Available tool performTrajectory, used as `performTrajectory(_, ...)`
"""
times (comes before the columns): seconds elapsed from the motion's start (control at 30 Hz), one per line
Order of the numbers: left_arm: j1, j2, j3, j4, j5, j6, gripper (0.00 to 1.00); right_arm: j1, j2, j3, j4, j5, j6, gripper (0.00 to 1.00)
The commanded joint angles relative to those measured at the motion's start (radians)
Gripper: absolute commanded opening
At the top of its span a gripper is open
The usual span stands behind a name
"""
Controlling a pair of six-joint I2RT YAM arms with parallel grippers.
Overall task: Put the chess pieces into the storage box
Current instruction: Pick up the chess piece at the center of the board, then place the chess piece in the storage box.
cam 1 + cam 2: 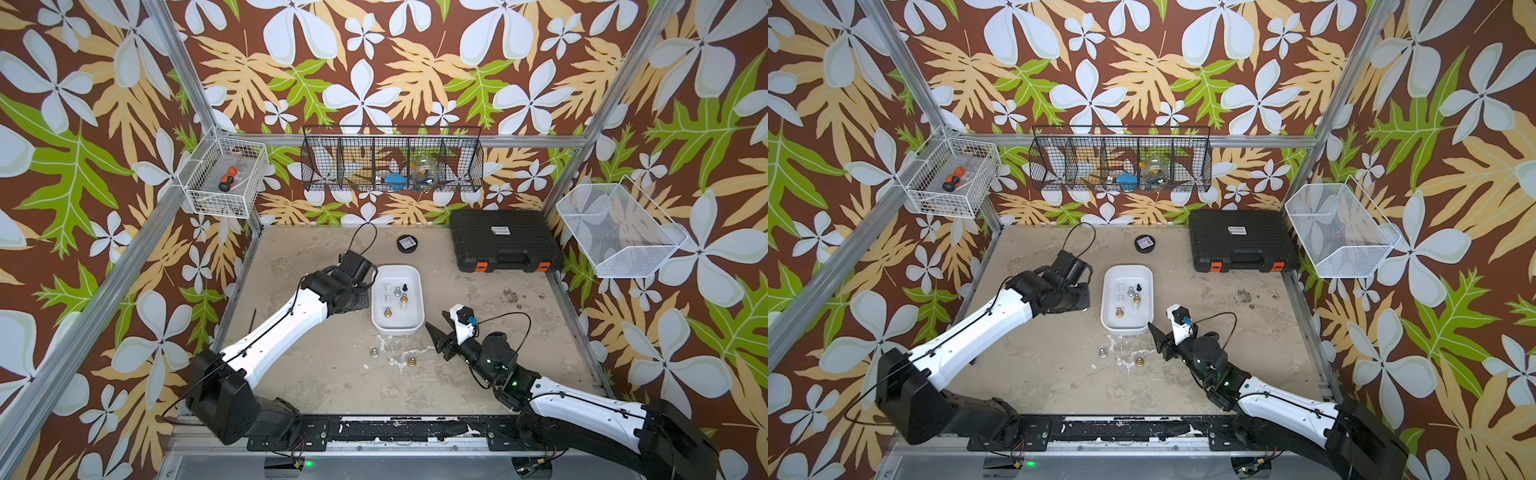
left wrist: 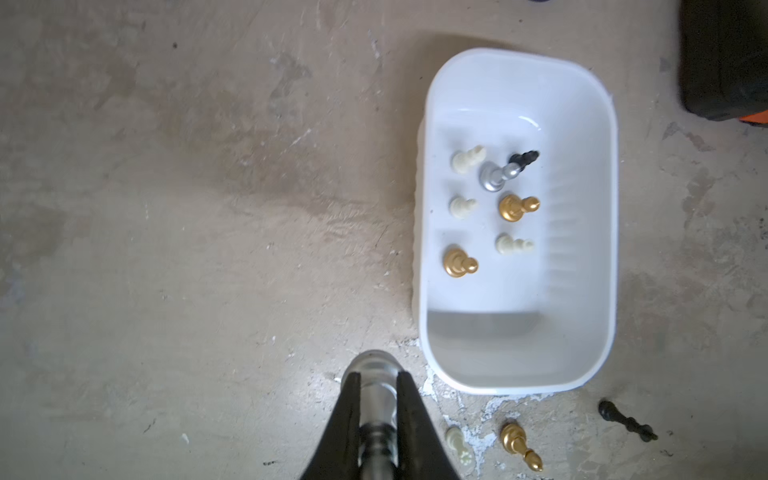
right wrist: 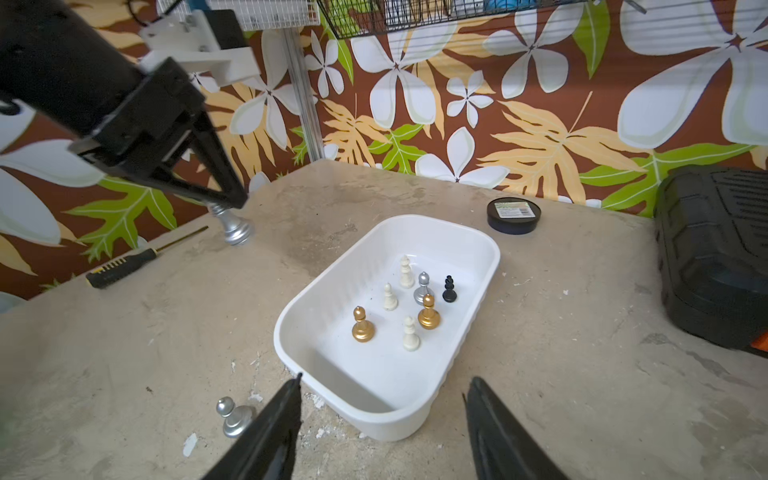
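Observation:
The white storage box (image 1: 397, 268) (image 1: 1127, 268) sits mid-table, and several chess pieces stand in it: gold (image 3: 363, 324), cream, silver and black. My left gripper (image 2: 377, 376) is shut on a silver chess piece (image 3: 232, 226), held above the table just left of the box (image 2: 582, 249). In both top views the wrist hides those jaws. My right gripper (image 3: 386, 378) (image 1: 435, 323) is open and empty at the box's near right corner. On the table in front of the box are silver (image 1: 375, 353), cream (image 1: 391, 360) and gold (image 1: 412, 361) pieces. A black piece (image 2: 627, 419) lies on its side.
A black round puck (image 1: 407, 243) lies behind the box. A black hard case (image 1: 505, 241) with orange latches fills the back right corner. A screwdriver (image 3: 124, 266) lies near the left edge. Wire baskets (image 1: 224, 176) hang on the walls above the table.

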Motion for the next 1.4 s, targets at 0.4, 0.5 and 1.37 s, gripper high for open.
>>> performTrajectory(0.4, -0.102, 0.487, 0.457, -0.028, 0.044, 0.183, 0.04, -0.007, -0.031, -0.014, 0.044, 0.045, 0.002, 0.66)
performTrajectory(0.5, -0.103, 0.525, 0.472, -0.014, 0.044, 0.199, 0.04, -0.007, -0.031, -0.014, 0.048, 0.040, 0.003, 0.66)
performTrajectory(1.37, -0.018, 0.702, 0.663, 0.065, -0.012, 0.252, 0.04, -0.007, -0.064, -0.023, 0.042, 0.032, 0.000, 0.66)
